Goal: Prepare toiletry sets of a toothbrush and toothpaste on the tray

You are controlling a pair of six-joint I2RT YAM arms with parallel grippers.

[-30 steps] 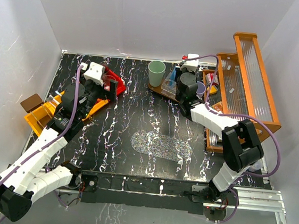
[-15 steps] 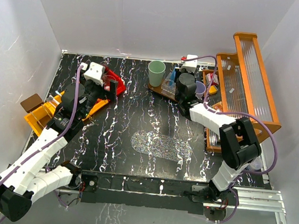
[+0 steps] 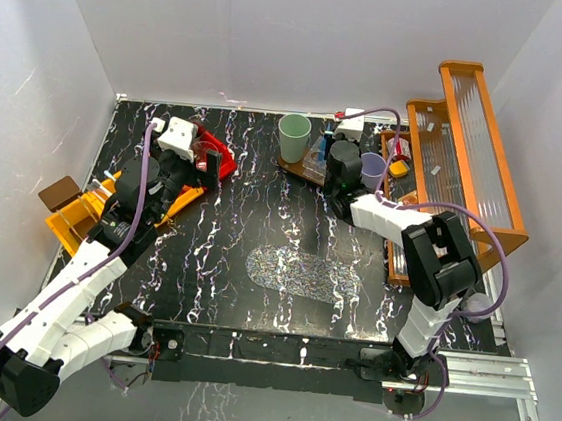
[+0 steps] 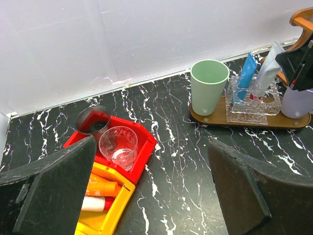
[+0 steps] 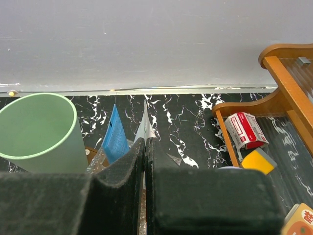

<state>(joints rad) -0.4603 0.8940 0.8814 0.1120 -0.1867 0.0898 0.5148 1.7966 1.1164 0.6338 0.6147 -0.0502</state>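
Observation:
A wooden tray (image 3: 301, 167) at the back holds a green cup (image 3: 293, 131), a clear ribbed holder (image 4: 254, 102) with a blue tube (image 4: 247, 73) upright in it, and a lilac cup (image 3: 372, 166). My right gripper (image 3: 335, 144) is shut on a white tapered tube (image 5: 145, 128) held upright over the holder, beside the blue tube (image 5: 115, 139) and the green cup (image 5: 39, 132). My left gripper (image 3: 196, 174) is open and empty above the table near a red bin (image 4: 142, 139) holding a clear glass cup (image 4: 118, 147). No toothbrush shows.
A dark cup (image 4: 93, 120) stands in the red bin. A yellow bin (image 4: 105, 220) next to it holds orange tubes (image 4: 100, 187). A wooden rack (image 3: 467, 160) with small boxes (image 5: 246, 129) stands at the right. A brown block (image 3: 60, 191) lies at the left edge.
My right gripper has shifted slightly left and nearer over the tray with the white tube, uncovering more of the lilac cup. The left arm has not moved.

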